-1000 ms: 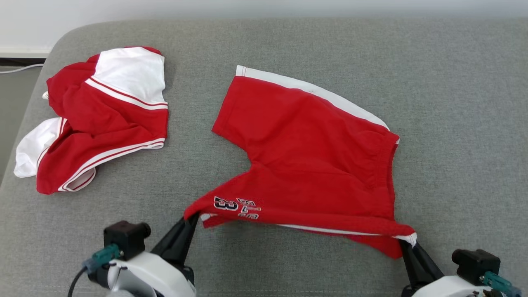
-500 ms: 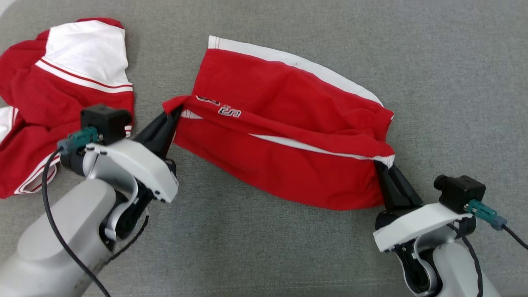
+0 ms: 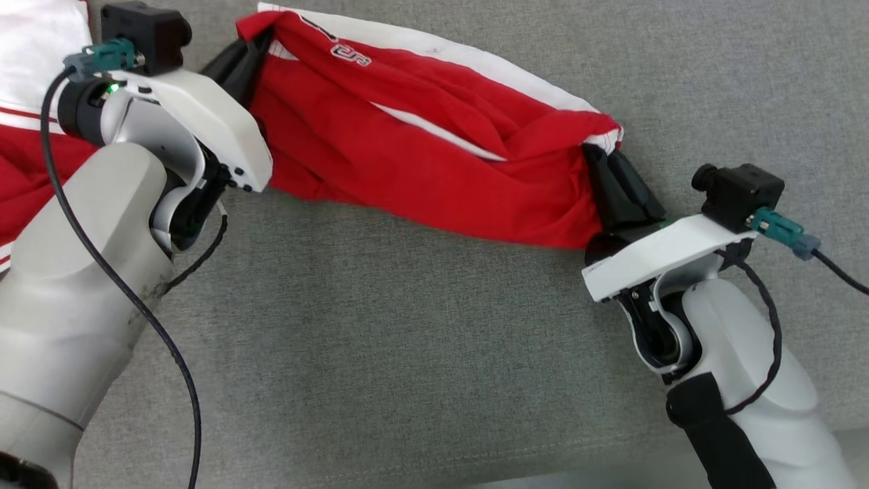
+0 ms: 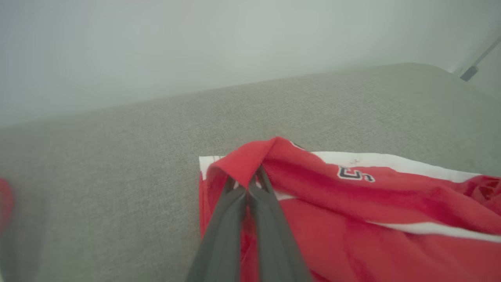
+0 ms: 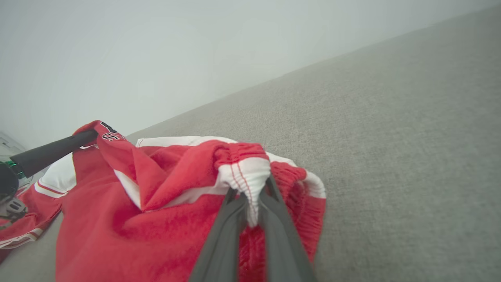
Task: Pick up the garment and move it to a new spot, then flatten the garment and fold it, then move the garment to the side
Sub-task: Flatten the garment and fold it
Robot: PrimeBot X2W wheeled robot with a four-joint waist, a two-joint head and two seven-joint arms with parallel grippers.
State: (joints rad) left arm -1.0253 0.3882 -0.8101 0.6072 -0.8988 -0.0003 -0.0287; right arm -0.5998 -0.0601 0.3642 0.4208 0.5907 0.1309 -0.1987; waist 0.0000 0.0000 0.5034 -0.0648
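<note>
Count: 2 garments, 2 end effectors, both on one grey upholstered surface (image 3: 407,339).

- Garment 1 (task item): red cotton shorts with a white side stripe (image 3: 407,156), lying across the upper middle of the head view.
- Garment 2: crumpled red-and-white garment (image 3: 27,170) at the left edge of the head view, partly behind the left arm and apart from the shorts.

Change against one second ago:
- Then, the shorts lay spread open, with the near edge just lifted at the bottom of the head view.
- Now that edge has been carried over to the far white stripe, so the cloth is doubled into a long band.
- The number print (image 3: 349,53) is now on the far side.
- Both arms have reached well forward.
- The whole picture has also shifted, so the camera moved. Garment 2's new place in the frame is not a move of its own.

Pose:
- The left forearm rises from the lower left. The left end effector (image 3: 252,42) points up and to the right, closed and pinching a leg-hem corner.
- The right forearm rises from the lower right. The right end effector (image 3: 596,155) points up and to the left, closed on the waistband corner; the right wrist view shows white-striped cloth clamped between its fingers.
- Creases run along the cloth between the two grips.
</note>
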